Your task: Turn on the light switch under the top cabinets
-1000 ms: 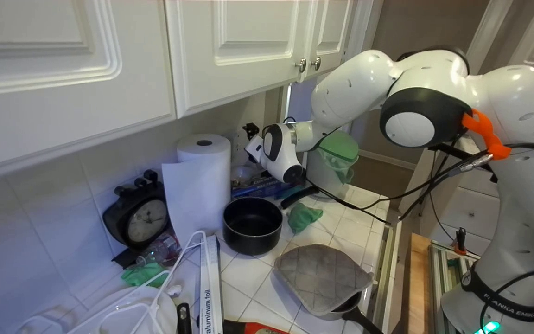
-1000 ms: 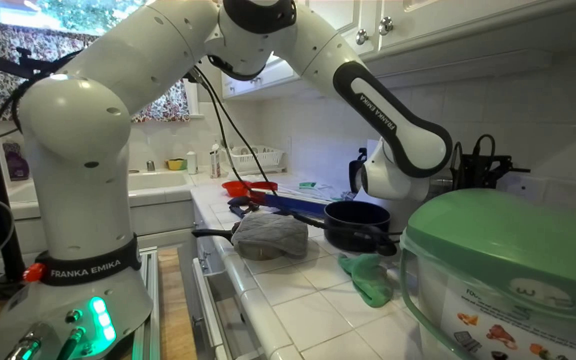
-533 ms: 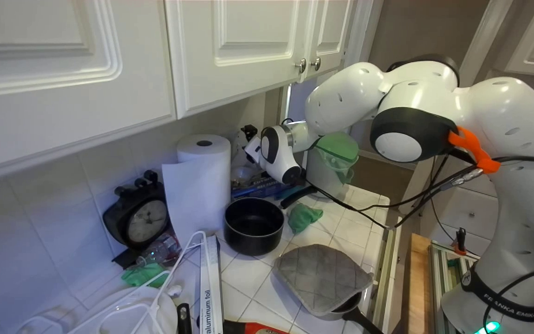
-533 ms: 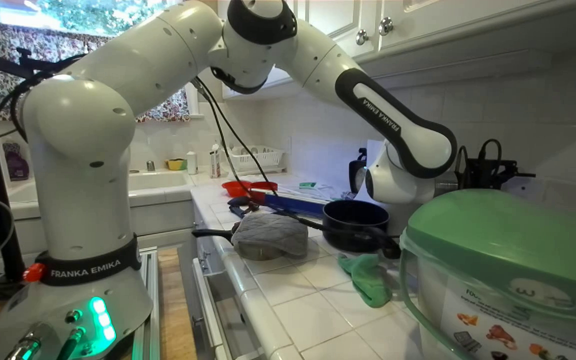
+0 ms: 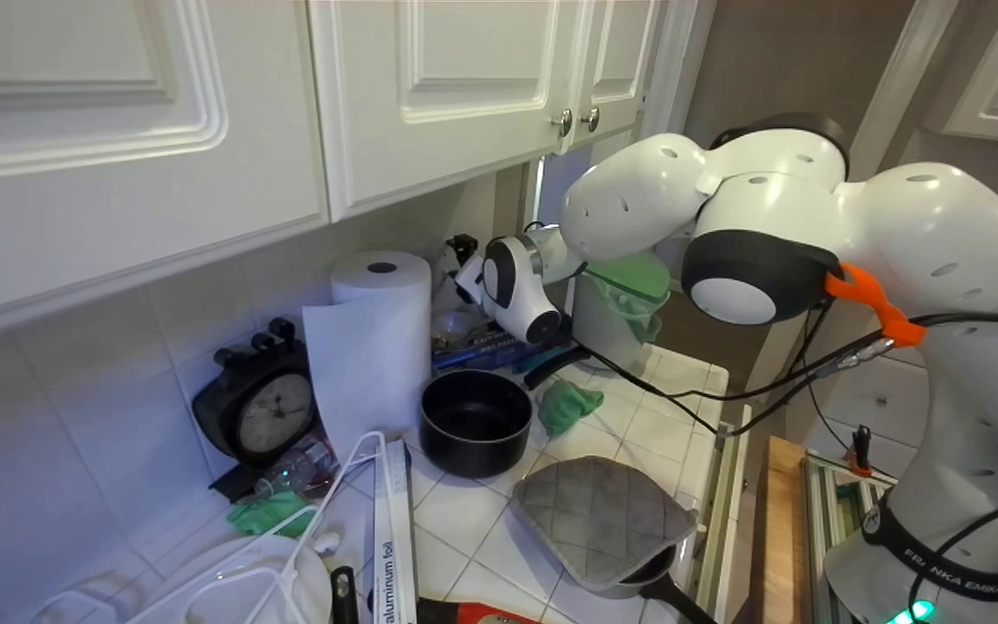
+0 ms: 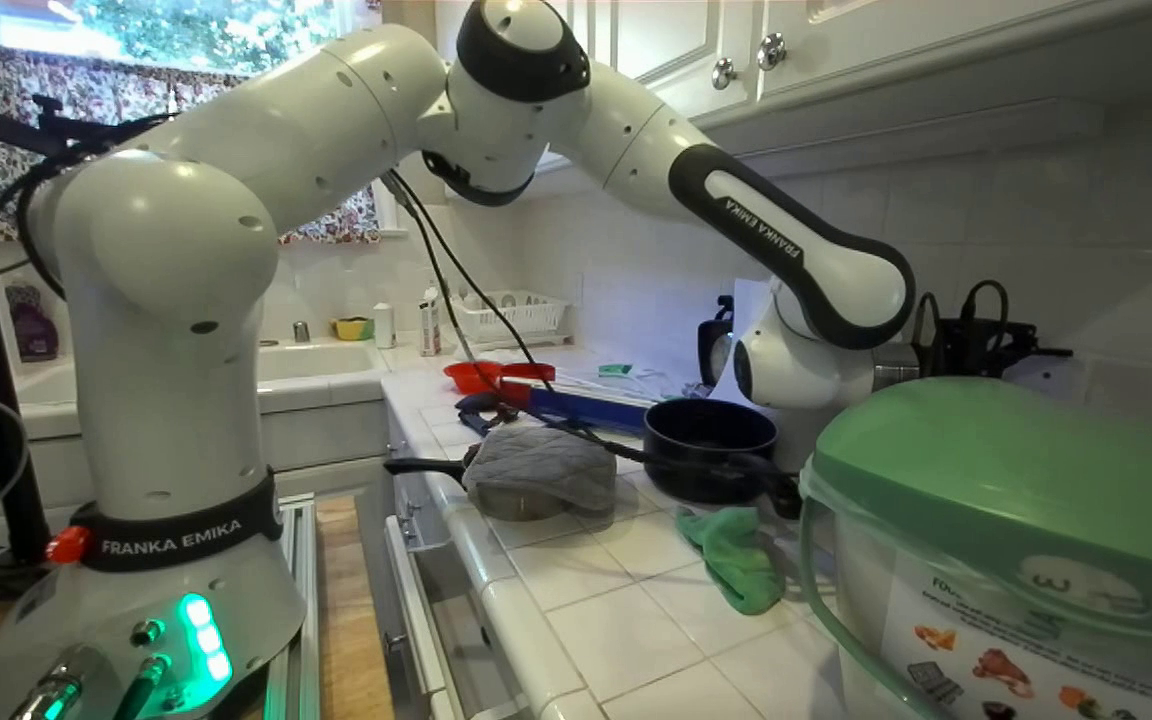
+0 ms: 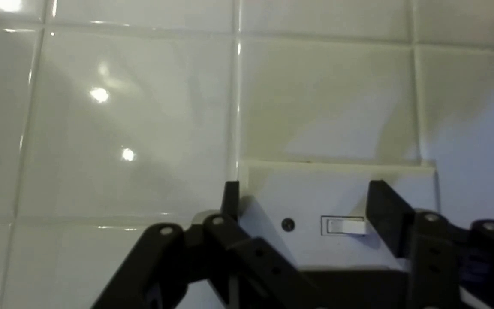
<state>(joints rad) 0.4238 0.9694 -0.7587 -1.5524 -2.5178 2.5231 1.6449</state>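
White-tiled kitchen surface (image 6: 636, 640) with an upright black pot (image 5: 475, 455), shown in both exterior views. Above the pot hang the white cabinets (image 5: 482, 69), their doors panelled and fitted with round silver knobs (image 5: 561, 121). From the room side of the pot, the white arm (image 6: 506, 140) arches over; its end is above and beyond the pot, close to the tiled wall (image 5: 74, 485).

On that wall, past the pot, the wrist view shows the switch (image 7: 346, 226): small, white, set sideways in its slot on a white plate (image 7: 311, 189). To either side of the switch stand the black fingers (image 7: 384, 219) of the pincer (image 7: 305, 204), fairly wide apart, nothing gripped. One finger is right at the tip of the switch; whether it touches cannot be told. Exterior views partly hide the fingers.

Near the pot, toward the wall, stands a paper roll (image 5: 395, 338) with a loose sheet hanging down. Farther from the pot, past the roll, a black clock (image 5: 272, 412) stands near the wall. Just beside the pot, near its handle (image 5: 558, 371), lies a crumpled green cloth (image 5: 568, 406); beyond the handle is the green-lidded bin (image 6: 1016, 500). On the pot's opposite side, a foil box (image 5: 393, 537) lies flat with one end near the pot. Toward the surface's edge from the pot, a grey quilted pad (image 5: 603, 520) partly covers a pan (image 5: 660, 586).
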